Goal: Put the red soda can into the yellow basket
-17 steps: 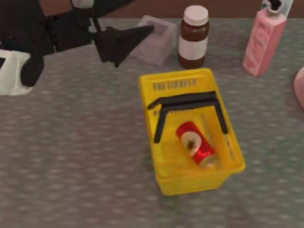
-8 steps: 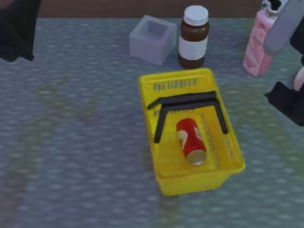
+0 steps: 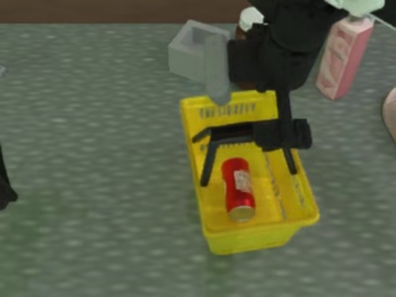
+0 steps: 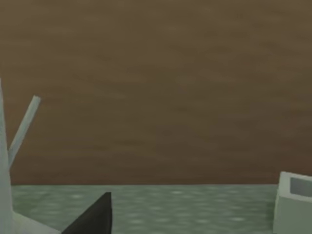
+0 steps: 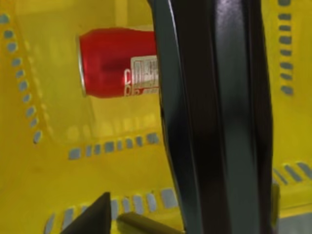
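Top view, left to right: my left arm (image 3: 5, 185) parked at the table's left edge, only a dark sliver visible, can't tell its grip state. Small grey square plastic box (image 3: 189, 49) at the back, partly covered by my right arm. Large rectangular yellow plastic basket (image 3: 210, 133) with slotted walls sits centre-right; small red cylindrical soda can (image 3: 239, 189) lies on its side inside it, silver end toward the near wall, touching nothing but the floor. Black folding handles (image 3: 213, 141) arch over the basket. My right gripper (image 3: 281, 133) hangs over the handles at the far half; can't tell if clenched or released, holding nothing visible. Brown white-lidded jar (image 3: 250, 17) mostly hidden behind the arm. Pink rectangular bottle (image 3: 341, 59) far right. Mottled grey-green tabletop (image 3: 93, 124), brown wall behind.
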`<move>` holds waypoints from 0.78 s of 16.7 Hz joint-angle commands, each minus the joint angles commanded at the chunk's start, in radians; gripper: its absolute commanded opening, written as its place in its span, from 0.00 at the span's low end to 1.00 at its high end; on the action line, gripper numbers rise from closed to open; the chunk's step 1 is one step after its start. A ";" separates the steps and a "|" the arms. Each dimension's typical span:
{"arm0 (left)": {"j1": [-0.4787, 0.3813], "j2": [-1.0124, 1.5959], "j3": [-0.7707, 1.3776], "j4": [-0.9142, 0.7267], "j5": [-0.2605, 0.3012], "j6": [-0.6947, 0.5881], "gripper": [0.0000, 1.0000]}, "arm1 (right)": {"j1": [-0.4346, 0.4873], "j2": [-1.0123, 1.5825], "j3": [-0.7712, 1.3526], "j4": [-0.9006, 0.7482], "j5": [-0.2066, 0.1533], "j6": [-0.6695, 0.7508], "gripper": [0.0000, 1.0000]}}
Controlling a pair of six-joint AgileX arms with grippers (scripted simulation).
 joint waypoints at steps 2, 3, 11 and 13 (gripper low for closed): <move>0.007 -0.104 -0.085 -0.058 -0.058 0.024 1.00 | 0.032 0.100 0.093 -0.072 -0.001 -0.048 1.00; 0.009 -0.140 -0.117 -0.080 -0.080 0.034 1.00 | 0.045 0.138 0.127 -0.100 -0.002 -0.065 1.00; 0.012 -0.188 -0.163 -0.111 -0.109 0.049 1.00 | 0.058 0.186 0.166 -0.132 -0.004 -0.089 1.00; 0.012 -0.188 -0.163 -0.111 -0.109 0.049 1.00 | 0.060 0.181 0.136 -0.106 -0.004 -0.090 1.00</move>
